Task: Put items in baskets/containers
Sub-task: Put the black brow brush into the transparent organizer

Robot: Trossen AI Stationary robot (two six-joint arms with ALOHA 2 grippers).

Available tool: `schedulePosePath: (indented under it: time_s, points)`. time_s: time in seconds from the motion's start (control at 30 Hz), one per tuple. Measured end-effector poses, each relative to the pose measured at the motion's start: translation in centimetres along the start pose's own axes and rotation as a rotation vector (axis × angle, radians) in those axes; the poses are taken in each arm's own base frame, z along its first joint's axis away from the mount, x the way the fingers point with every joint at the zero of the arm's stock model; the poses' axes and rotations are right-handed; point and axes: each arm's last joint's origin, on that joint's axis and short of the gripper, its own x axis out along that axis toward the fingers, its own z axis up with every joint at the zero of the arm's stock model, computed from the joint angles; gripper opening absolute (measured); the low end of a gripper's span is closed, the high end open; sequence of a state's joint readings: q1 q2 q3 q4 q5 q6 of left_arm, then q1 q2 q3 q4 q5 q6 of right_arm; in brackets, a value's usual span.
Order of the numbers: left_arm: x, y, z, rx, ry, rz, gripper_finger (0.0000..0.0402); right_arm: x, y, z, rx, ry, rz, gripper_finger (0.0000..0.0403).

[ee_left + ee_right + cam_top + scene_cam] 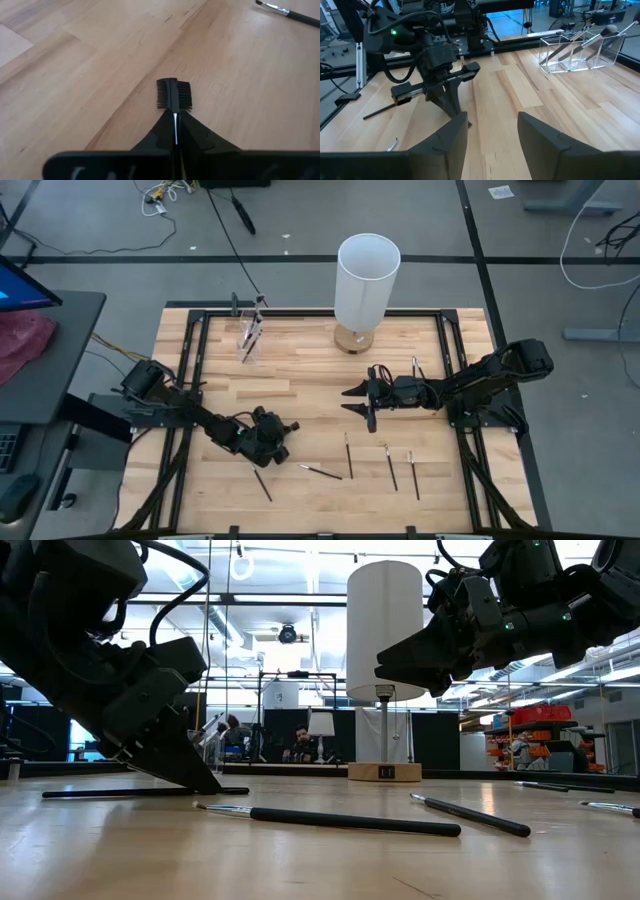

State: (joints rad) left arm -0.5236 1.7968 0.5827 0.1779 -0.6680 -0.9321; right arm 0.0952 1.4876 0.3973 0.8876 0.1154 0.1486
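Note:
My left gripper (175, 127) is shut on a thin dark brush (174, 94) whose comb-and-bristle head juts past the fingertips. It stands low over the wood at the front left (264, 452), tips touching the table (205, 783), and the brush handle (377, 111) sticks out behind. Several more brushes (320, 471) lie along the front, one close by (340, 820). The clear container (250, 332) at the back left holds several brushes (580, 47). My right gripper (362, 402) hovers open and empty at mid-table (492, 135).
A white lamp (366, 280) with a wooden base (385, 771) stands at the back centre. A black frame (300, 310) borders the wooden table. A monitor and red cloth (20, 340) sit off the left side. People show in the room beyond.

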Motion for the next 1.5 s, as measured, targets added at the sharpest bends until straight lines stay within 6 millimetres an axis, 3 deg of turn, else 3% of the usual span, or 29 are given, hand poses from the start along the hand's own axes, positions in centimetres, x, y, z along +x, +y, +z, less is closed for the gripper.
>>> schedulePosePath:
  time_s: [0.47,0.67,0.87,1.0,1.1,1.23,1.5]
  points:
    - [-2.6,-0.2,2.9,-0.011,-0.101,-0.055,0.0002,0.0,0.0,-0.5,-0.006,0.053,0.015,0.0176]
    - [-2.8,-0.3,3.0,0.01,-0.084,-0.079,0.0003,0.0,0.0,-0.7,-0.005,0.071,0.019,0.0176]
    - [-3.2,-0.8,2.4,0.049,-0.02,-0.149,0.0073,0.0,0.0,-0.7,-0.003,0.07,0.018,0.0176]
    - [-3.6,-0.2,1.4,0.064,-0.007,-0.064,0.0135,0.0,0.0,-0.7,-0.003,0.07,0.016,0.0176]
    - [-3.9,0.0,0.8,0.093,0.01,-0.032,0.0157,0.0,0.0,-0.6,0.0,0.068,0.016,0.0176]
    - [-3.5,-0.5,-0.1,0.111,0.036,-0.056,0.013,0.0,0.0,-0.5,0.004,0.055,0.018,0.0176]
    - [-2.2,-0.9,-1.9,0.099,0.008,-0.018,0.0017,0.0,0.0,-0.4,0.014,0.037,0.009,0.0176]
